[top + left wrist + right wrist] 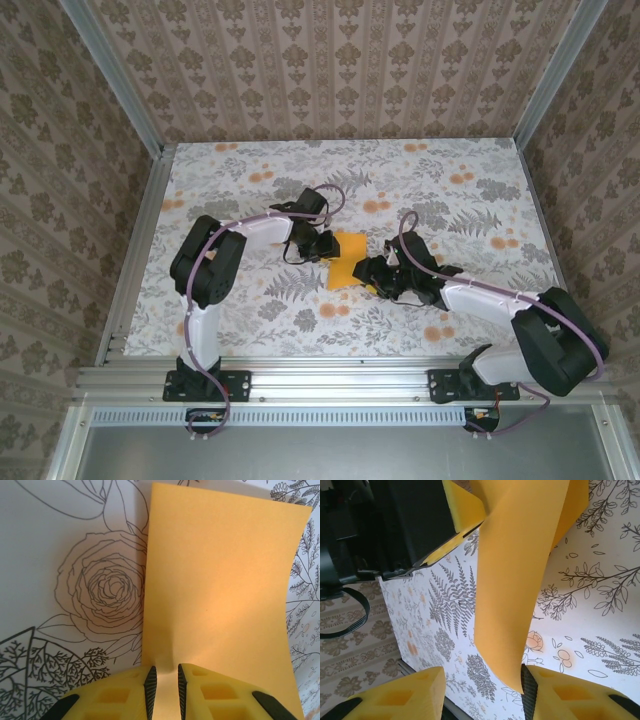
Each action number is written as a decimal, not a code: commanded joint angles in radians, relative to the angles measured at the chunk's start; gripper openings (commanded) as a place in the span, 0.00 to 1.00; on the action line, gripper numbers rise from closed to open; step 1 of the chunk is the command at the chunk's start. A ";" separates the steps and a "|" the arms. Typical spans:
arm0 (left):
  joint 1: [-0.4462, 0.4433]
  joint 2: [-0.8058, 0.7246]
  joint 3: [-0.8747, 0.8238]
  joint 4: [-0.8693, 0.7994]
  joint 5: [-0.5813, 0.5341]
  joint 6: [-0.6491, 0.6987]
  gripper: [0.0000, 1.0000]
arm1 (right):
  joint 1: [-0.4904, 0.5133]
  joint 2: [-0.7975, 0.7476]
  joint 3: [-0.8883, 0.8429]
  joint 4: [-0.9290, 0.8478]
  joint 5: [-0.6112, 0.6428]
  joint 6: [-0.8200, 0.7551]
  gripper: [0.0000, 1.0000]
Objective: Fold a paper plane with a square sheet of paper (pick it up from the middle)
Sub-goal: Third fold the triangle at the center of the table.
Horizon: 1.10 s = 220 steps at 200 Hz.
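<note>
I log the square sheet of paper at frame centre, matte orange-yellow, bowed off the floral tablecloth; left gripper, low, rests on it near one edge, right gripper gapes beside a hanging corner.

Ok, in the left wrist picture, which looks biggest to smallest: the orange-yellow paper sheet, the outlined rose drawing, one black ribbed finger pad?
1. Orange-yellow paper sheet
2. Outlined rose drawing
3. Black ribbed finger pad, smallest even though nearest the camera

Orange-yellow square sheet of paper (curled, partly lifted) at the table's middle.
</note>
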 commanded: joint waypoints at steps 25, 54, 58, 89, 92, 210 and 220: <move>0.003 0.061 -0.008 -0.061 -0.041 0.004 0.24 | 0.004 0.002 -0.015 -0.003 0.008 -0.001 0.45; 0.001 0.062 -0.006 -0.063 -0.041 0.004 0.24 | 0.004 0.007 -0.021 0.000 0.017 0.014 0.36; 0.001 0.062 -0.007 -0.063 -0.041 0.004 0.24 | 0.004 0.006 -0.021 -0.004 0.019 0.014 0.35; 0.000 0.062 -0.007 -0.063 -0.041 0.004 0.24 | 0.004 0.014 -0.011 -0.031 0.028 0.015 0.22; 0.001 0.062 -0.006 -0.063 -0.041 0.005 0.24 | 0.004 0.015 -0.009 -0.037 0.029 0.016 0.20; -0.002 -0.075 -0.001 0.095 0.074 0.018 0.33 | 0.008 0.180 0.228 -0.560 0.108 -0.195 0.00; -0.002 -0.075 0.002 0.106 0.074 0.021 0.34 | 0.008 0.188 0.252 -0.601 0.107 -0.234 0.00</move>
